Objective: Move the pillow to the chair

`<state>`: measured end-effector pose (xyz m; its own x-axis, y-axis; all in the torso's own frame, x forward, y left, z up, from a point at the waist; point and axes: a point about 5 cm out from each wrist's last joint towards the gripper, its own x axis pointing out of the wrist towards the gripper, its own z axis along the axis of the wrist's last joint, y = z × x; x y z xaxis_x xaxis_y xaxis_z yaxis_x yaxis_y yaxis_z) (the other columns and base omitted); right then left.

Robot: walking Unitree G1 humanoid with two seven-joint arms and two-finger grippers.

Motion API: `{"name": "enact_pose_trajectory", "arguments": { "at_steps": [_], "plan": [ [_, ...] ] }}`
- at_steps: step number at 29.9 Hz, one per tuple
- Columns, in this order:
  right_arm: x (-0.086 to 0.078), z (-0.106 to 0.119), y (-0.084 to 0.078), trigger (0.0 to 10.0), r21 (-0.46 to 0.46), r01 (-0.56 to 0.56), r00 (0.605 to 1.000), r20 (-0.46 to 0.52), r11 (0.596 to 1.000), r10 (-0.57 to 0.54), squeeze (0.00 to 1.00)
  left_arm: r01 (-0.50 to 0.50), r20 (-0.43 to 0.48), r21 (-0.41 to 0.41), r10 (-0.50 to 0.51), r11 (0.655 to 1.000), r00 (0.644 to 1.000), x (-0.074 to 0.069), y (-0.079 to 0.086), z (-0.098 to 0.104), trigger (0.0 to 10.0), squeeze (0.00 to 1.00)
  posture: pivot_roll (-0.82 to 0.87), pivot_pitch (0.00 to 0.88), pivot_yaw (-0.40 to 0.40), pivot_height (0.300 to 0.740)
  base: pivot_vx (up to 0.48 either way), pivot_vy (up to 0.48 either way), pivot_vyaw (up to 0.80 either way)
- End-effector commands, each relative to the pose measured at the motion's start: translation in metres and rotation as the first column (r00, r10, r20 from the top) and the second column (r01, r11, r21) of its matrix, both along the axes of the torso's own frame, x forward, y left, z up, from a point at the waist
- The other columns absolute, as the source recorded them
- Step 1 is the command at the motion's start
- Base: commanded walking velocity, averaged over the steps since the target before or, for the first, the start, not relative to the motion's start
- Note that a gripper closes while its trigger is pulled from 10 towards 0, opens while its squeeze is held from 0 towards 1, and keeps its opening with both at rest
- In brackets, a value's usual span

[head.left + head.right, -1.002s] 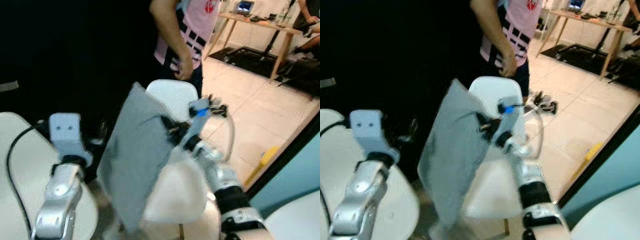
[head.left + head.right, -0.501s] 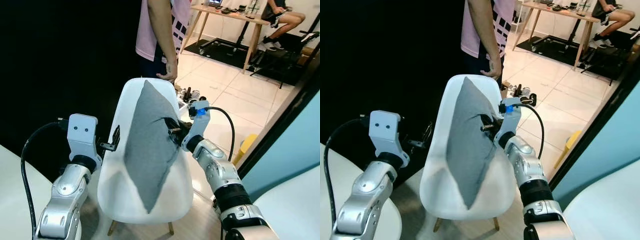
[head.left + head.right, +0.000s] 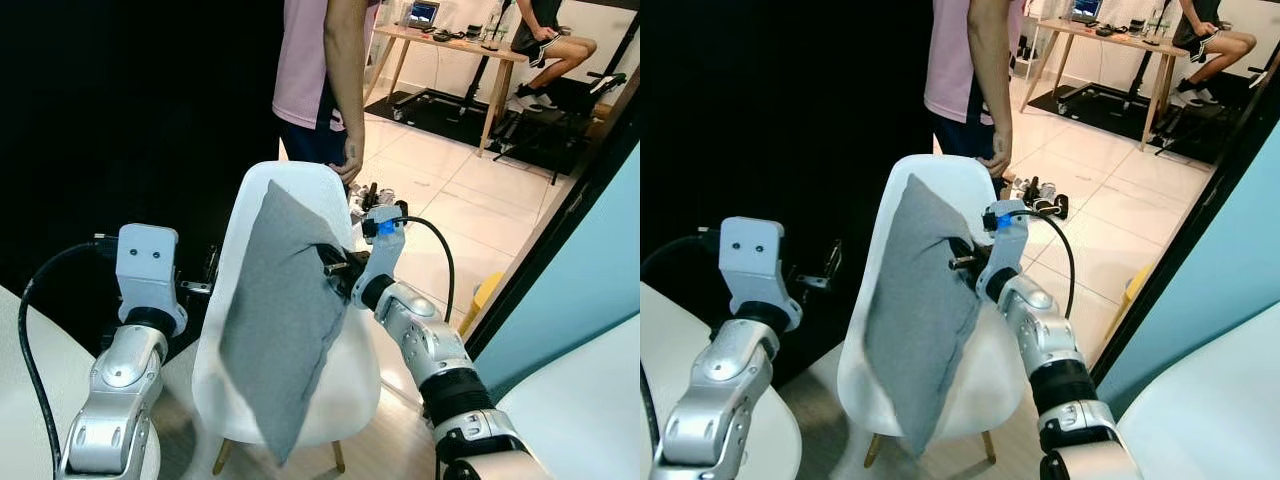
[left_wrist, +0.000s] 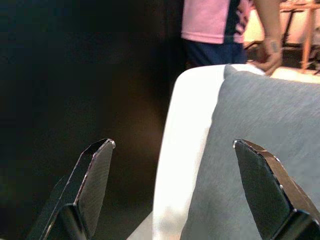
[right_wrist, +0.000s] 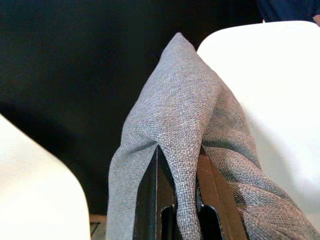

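1. One grey pillow [image 3: 285,320] hangs on edge at the centre of the head views, in front of the chair's backrest, its lower corner drooping past the seat's front edge toward the bottom of the frame
2. The right gripper [image 5: 176,200] is clenched on the pillow's right edge; in the right wrist view a fold of grey cloth is pinched tight between the two black fingers [image 5: 150,200]
3. One white shell chair [image 3: 300,190] on wooden legs stands just behind the pillow, centre frame; whether the pillow rests on the seat cannot be told
4. The left gripper [image 4: 175,185] is released, its two fingers spread wide with nothing between them; it sits at centre left of the head views, just beside the chair's left edge, and its wrist view looks at the chair rim and the pillow
5. One person [image 3: 320,60] in a pink top stands behind the chair at upper centre, one hand [image 3: 350,158] hanging near the top of the backrest
6. A second person [image 3: 545,35] sits at upper right beside one wooden table [image 3: 450,45]
7. A white rounded surface [image 3: 20,400] fills the lower left corner
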<state>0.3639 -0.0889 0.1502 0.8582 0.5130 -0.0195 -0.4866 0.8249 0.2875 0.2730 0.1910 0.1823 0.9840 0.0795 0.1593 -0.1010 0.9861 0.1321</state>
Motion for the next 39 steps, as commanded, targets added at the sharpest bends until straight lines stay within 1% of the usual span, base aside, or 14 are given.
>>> {"name": "enact_pose_trajectory", "arguments": {
  "at_steps": [1, 5, 6, 7, 8, 16, 20, 25, 28, 30, 33, 34, 38, 39],
  "plan": [
    [0.007, 0.018, -0.006, 10.0, 0.060, 0.046, 0.998, 0.044, 0.997, -0.049, 0.00, -0.030, -0.027, 0.030, 0.030, 0.999, 0.999, 0.001, 0.005, -0.003, 10.0, 0.00, 0.11, 0.000, -0.085, 0.685, 0.000, 0.000, 0.00],
    [0.008, 0.019, -0.006, 10.0, 0.076, 0.066, 0.997, 0.034, 0.995, -0.068, 0.00, -0.039, -0.030, 0.034, 0.040, 0.999, 0.999, 0.001, 0.006, -0.003, 10.0, 0.00, 0.11, 0.000, -0.085, 0.675, 0.000, 0.000, 0.00],
    [0.009, 0.020, -0.005, 10.0, 0.097, 0.077, 0.997, 0.021, 0.992, -0.080, 0.00, -0.047, -0.029, 0.031, 0.048, 0.998, 0.998, 0.001, 0.006, -0.002, 10.0, 0.00, 0.11, 0.000, -0.085, 0.665, 0.000, 0.000, 0.00],
    [0.009, 0.020, -0.005, 10.0, 0.097, 0.077, 0.997, 0.021, 0.992, -0.080, 0.00, -0.047, -0.029, 0.031, 0.048, 0.998, 0.998, 0.001, 0.006, -0.002, 10.0, 0.00, 0.11, 0.000, -0.085, 0.665, 0.000, 0.000, 0.00],
    [0.009, 0.021, -0.003, 10.0, 0.107, 0.076, 0.997, 0.019, 0.991, -0.079, 0.00, -0.049, -0.027, 0.030, 0.050, 0.998, 0.998, 0.001, 0.006, -0.002, 10.0, 0.00, 0.11, 0.000, -0.086, 0.655, 0.000, 0.000, 0.00],
    [0.010, 0.022, 0.000, 10.0, 0.113, 0.077, 0.997, 0.017, 0.991, -0.079, 0.00, -0.050, -0.025, 0.028, 0.050, 0.998, 0.998, 0.002, 0.006, -0.002, 10.0, 0.00, 0.11, 0.000, -0.088, 0.640, 0.000, 0.000, 0.00],
    [0.011, 0.023, 0.003, 10.0, 0.132, 0.080, 0.997, 0.009, 0.988, -0.082, 0.00, -0.049, -0.020, 0.026, 0.049, 0.998, 0.999, 0.002, 0.005, -0.001, 10.0, 0.00, 0.11, 0.000, -0.091, 0.625, 0.000, 0.000, 0.00],
    [0.011, 0.024, 0.004, 10.0, 0.139, 0.082, 0.996, 0.006, 0.987, -0.083, 0.00, -0.049, -0.017, 0.025, 0.049, 0.998, 0.999, 0.002, 0.004, 0.000, 10.0, 0.00, 0.11, 0.000, -0.092, 0.620, 0.000, 0.000, 0.00],
    [0.013, 0.027, 0.011, 10.0, 0.189, 0.067, 0.998, -0.016, 0.980, -0.065, 0.00, -0.049, -0.008, 0.024, 0.049, 0.999, 0.999, 0.002, 0.002, 0.002, 10.0, 0.00, 0.10, 0.000, -0.094, 0.605, 0.000, 0.000, 0.00],
    [0.013, 0.027, 0.011, 10.0, 0.189, 0.067, 0.998, -0.016, 0.980, -0.065, 0.00, -0.049, -0.008, 0.024, 0.049, 0.999, 0.999, 0.002, 0.002, 0.002, 10.0, 0.00, 0.10, 0.000, -0.094, 0.605, 0.000, 0.000, 0.00],
    [0.015, 0.032, 0.021, 10.0, 0.248, 0.044, 0.999, -0.038, 0.968, -0.036, 0.00, -0.046, -0.001, 0.024, 0.046, 0.999, 0.999, 0.002, 0.000, 0.003, 10.0, 0.00, 0.11, 0.000, -0.097, 0.590, 0.000, 0.000, 0.00],
    [0.015, 0.032, 0.021, 10.0, 0.248, 0.044, 0.999, -0.038, 0.968, -0.036, 0.00, -0.046, -0.001, 0.024, 0.046, 0.999, 0.999, 0.002, 0.000, 0.003, 10.0, 0.00, 0.11, 0.000, -0.097, 0.590, 0.000, 0.000, 0.00],
    [0.021, 0.044, 0.034, 10.0, 0.316, 0.019, 0.999, -0.043, 0.949, -0.006, 0.00, -0.042, 0.007, 0.028, 0.041, 0.999, 0.999, 0.002, -0.003, 0.005, 10.0, 0.00, 0.12, 0.000, -0.102, 0.575, 0.000, 0.000, 0.00],
    [0.021, 0.044, 0.034, 10.0, 0.316, 0.019, 0.999, -0.043, 0.949, -0.006, 0.00, -0.042, 0.007, 0.028, 0.041, 0.999, 0.999, 0.002, -0.003, 0.005, 10.0, 0.00, 0.12, 0.000, -0.102, 0.575, 0.000, 0.000, 0.00]
  ]
}}
